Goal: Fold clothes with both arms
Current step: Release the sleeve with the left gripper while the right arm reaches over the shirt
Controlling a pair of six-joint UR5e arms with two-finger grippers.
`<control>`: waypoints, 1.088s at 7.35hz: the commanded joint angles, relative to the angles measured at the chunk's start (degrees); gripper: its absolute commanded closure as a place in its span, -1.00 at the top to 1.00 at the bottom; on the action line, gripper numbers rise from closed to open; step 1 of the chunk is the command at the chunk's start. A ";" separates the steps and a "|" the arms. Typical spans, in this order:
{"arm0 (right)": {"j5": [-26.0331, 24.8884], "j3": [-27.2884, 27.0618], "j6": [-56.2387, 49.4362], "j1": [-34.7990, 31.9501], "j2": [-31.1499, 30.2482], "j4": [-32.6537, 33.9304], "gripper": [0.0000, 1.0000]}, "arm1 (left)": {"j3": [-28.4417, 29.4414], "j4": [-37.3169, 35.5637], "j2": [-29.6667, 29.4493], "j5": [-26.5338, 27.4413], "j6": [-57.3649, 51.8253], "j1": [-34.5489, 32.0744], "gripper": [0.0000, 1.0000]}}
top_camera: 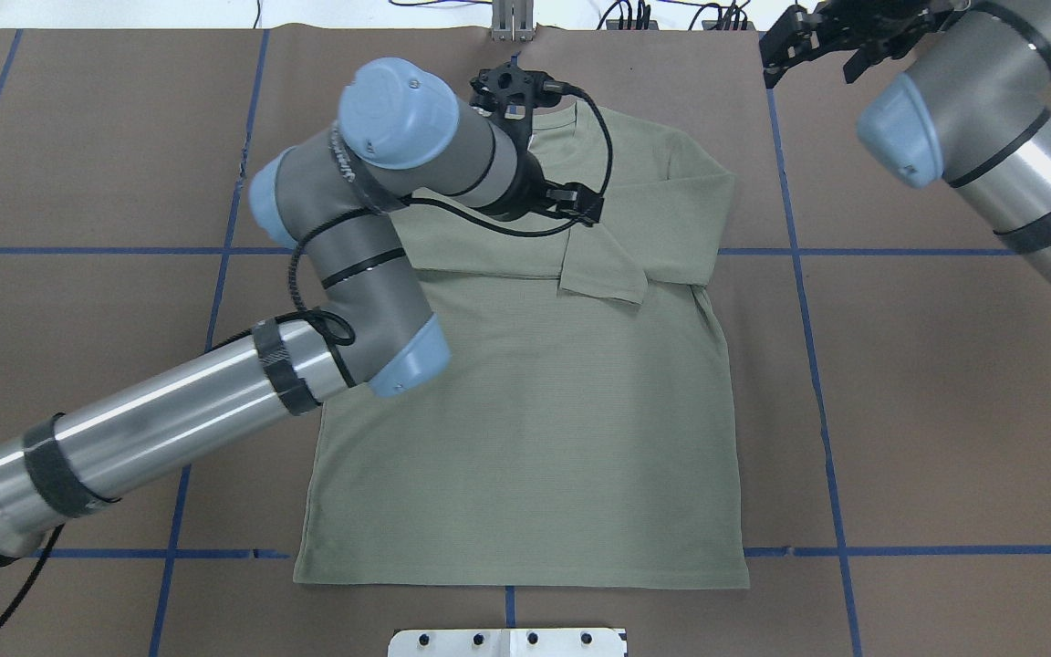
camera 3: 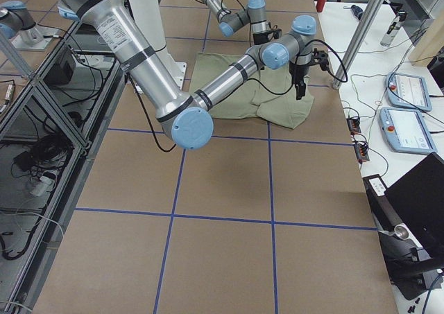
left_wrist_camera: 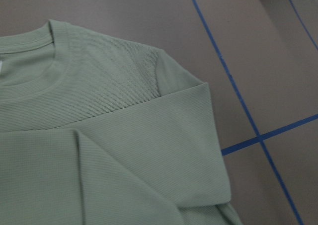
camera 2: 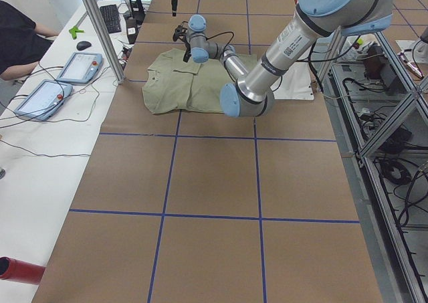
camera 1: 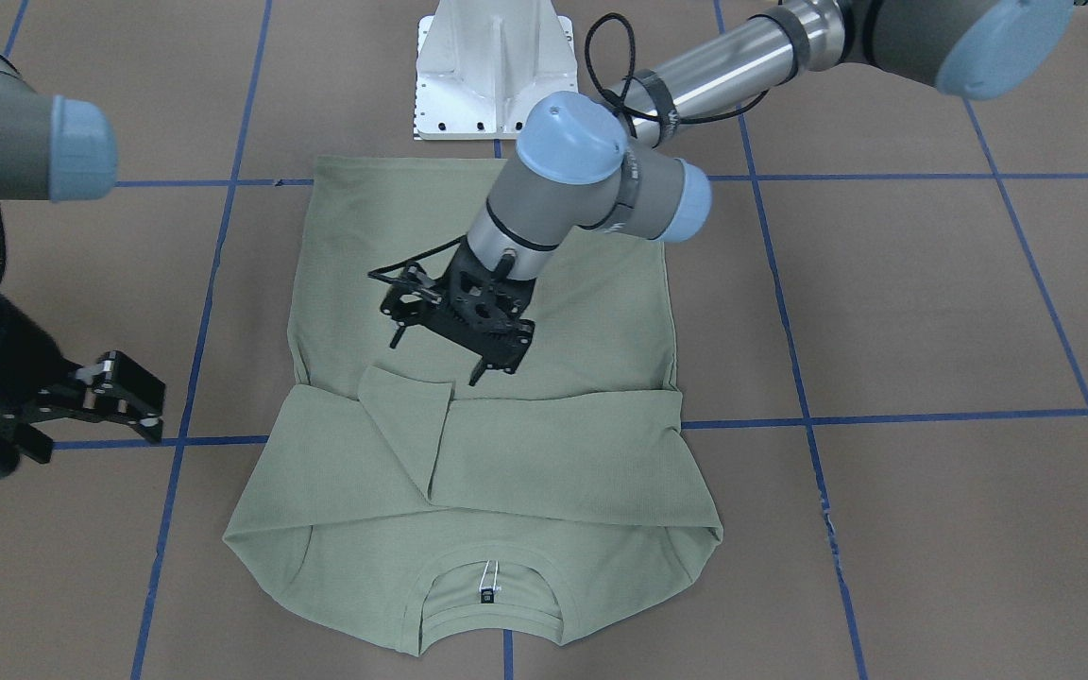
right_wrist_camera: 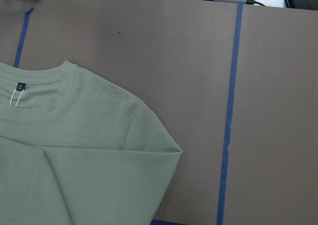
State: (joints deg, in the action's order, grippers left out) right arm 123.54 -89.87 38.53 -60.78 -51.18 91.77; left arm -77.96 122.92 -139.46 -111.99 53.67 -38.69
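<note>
The pale green shirt (camera 1: 544,472) lies flat on the brown table, its collar (camera 1: 492,614) on the side away from the robot. Both sleeves are folded across the chest, one cuff (camera 1: 402,401) overlapping the other sleeve. My left gripper (camera 1: 437,359) hangs just over the shirt's middle, right behind the folded sleeves, open and holding nothing. My right gripper (camera 1: 95,430) is off the shirt, over bare table beside the sleeve fold, also open and empty. From overhead the shirt (top_camera: 535,411) shows its hem toward the robot, and the right gripper (top_camera: 813,55) sits at the far right corner.
The white pedestal base (camera 1: 492,71) stands just behind the hem. Blue tape lines (camera 1: 884,416) grid the brown table. Two teach pendants (camera 2: 77,65), cables and a seated person (camera 2: 17,42) are past the table's far edge, beside a metal post (camera 2: 100,29).
</note>
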 commanded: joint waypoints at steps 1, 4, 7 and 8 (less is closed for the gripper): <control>-6.44 2.93 6.45 7.48 5.28 0.33 1.00 | -9.91 -4.35 12.06 -6.19 -9.78 -7.33 1.00; -21.09 12.17 13.32 19.95 13.39 0.42 0.98 | -10.81 -4.27 19.21 -13.66 -25.15 -16.48 1.00; -33.95 14.72 11.40 29.20 12.25 0.42 0.82 | -10.72 -4.18 19.32 -14.13 -25.54 -16.77 1.00; -34.94 14.81 10.00 29.75 11.90 0.34 0.77 | -10.64 -4.09 19.40 -14.04 -25.54 -16.77 1.00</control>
State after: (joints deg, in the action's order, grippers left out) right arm 91.03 -75.61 49.93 -32.75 -38.86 92.18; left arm -88.68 118.76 -120.17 -126.02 28.20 -55.40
